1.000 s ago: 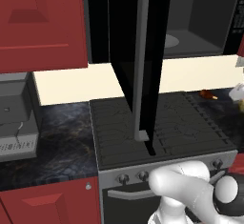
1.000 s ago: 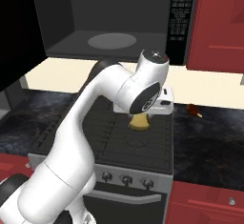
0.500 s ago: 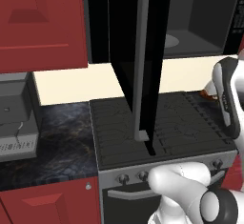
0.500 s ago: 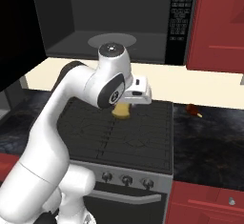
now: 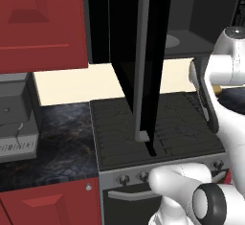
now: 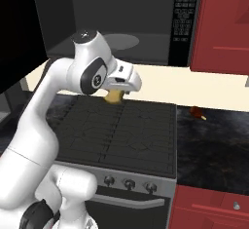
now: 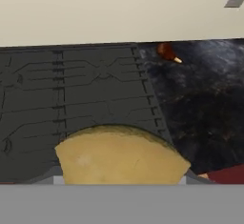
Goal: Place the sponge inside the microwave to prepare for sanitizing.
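The gripper is closed on the yellow sponge, holding it in the air in front of the stove, just below the front edge of the microwave opening. The microwave door stands swung wide to the left with its grey handle edge-on, leaving the grey cavity and its round turntable open above the sponge. To the right of the stove the dark table carries a small brown thing near the pale back wall, well apart from the sponge
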